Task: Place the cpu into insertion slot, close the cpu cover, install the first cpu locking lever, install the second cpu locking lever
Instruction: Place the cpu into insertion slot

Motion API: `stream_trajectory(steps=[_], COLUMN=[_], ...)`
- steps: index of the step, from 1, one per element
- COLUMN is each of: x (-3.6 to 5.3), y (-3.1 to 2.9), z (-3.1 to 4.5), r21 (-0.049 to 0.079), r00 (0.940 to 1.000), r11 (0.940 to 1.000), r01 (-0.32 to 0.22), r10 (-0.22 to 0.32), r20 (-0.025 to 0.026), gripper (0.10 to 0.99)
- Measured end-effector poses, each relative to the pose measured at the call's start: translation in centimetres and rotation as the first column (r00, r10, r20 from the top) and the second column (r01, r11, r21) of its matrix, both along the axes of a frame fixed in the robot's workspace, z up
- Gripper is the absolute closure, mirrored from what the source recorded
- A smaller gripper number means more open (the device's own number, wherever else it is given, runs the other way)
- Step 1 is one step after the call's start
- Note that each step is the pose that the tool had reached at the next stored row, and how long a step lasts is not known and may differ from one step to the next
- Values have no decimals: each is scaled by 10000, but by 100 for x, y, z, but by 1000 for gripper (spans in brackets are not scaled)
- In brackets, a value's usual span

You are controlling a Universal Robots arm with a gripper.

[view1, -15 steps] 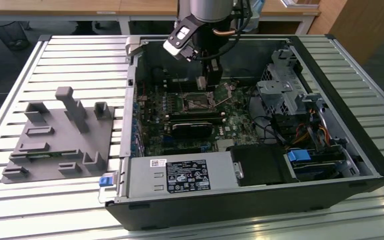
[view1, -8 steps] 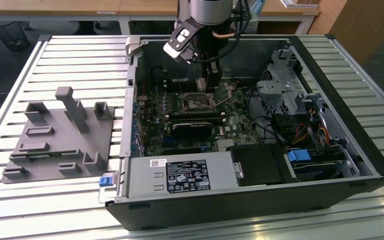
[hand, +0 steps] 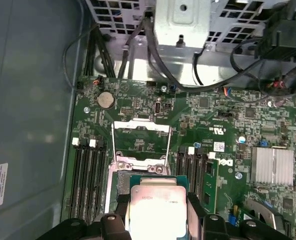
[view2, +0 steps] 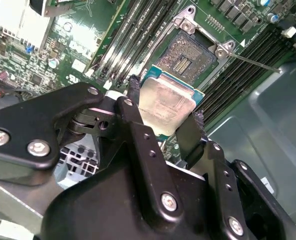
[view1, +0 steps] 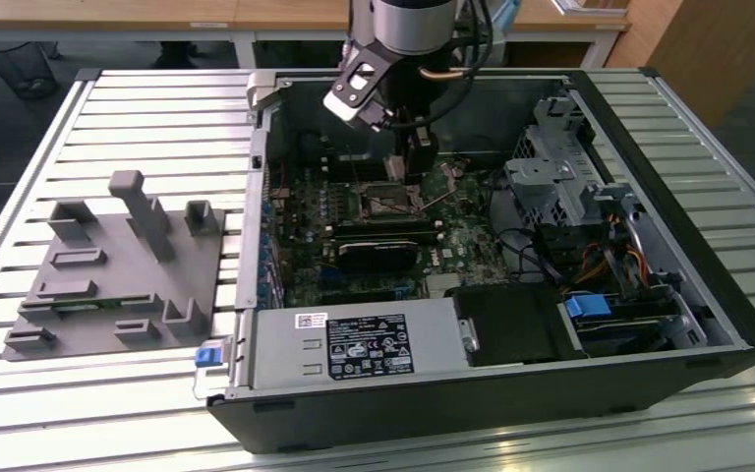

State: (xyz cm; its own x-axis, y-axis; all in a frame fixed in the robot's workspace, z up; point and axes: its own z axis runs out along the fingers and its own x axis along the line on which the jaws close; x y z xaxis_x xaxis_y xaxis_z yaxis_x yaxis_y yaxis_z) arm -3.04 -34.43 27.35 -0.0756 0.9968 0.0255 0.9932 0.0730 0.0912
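The cpu (view2: 163,100) is clamped by two opposite edges btw. the black fingers (view2: 190,134) of the gripper (view2: 163,111), w/ its metal lid facing the cameras. This grasp is seen in both wrist views. The chip is held above the motherboard (hand: 222,107) and is not seated. The insertion slot (view2: 190,54) is left open, its contact field exposed, and the chip is seen just beside it, overlapping one slot edge in the first wrist view.

The cpu cover (hand: 140,126) is swung open on the side of the slot away from the gripper, and green board is seen through its window. A thin locking lever (view2: 252,62) is unlatched and sticks out from a slot corner across the long black memory slots (view2: 232,87).

In the ext. view the arm (view1: 411,25) is lowered into the open PC case (view1: 483,403). The case is laid on the slatted worktop (view1: 154,118), toward the edge at the exterior view's right. The gripper is hung over approx. the board's middle. A grey fixture (view1: 115,265) is set near the worktop edge at the exterior view's left, well apart from the gripper.
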Motion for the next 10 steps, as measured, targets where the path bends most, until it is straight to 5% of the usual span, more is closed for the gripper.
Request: stream_trajectory(steps=[10], x=[-19], y=[99], z=[-159], r21=[3], r00=[10000], r11=[10000], r01=[43], r10=[-43], r20=[13], gripper=[545])
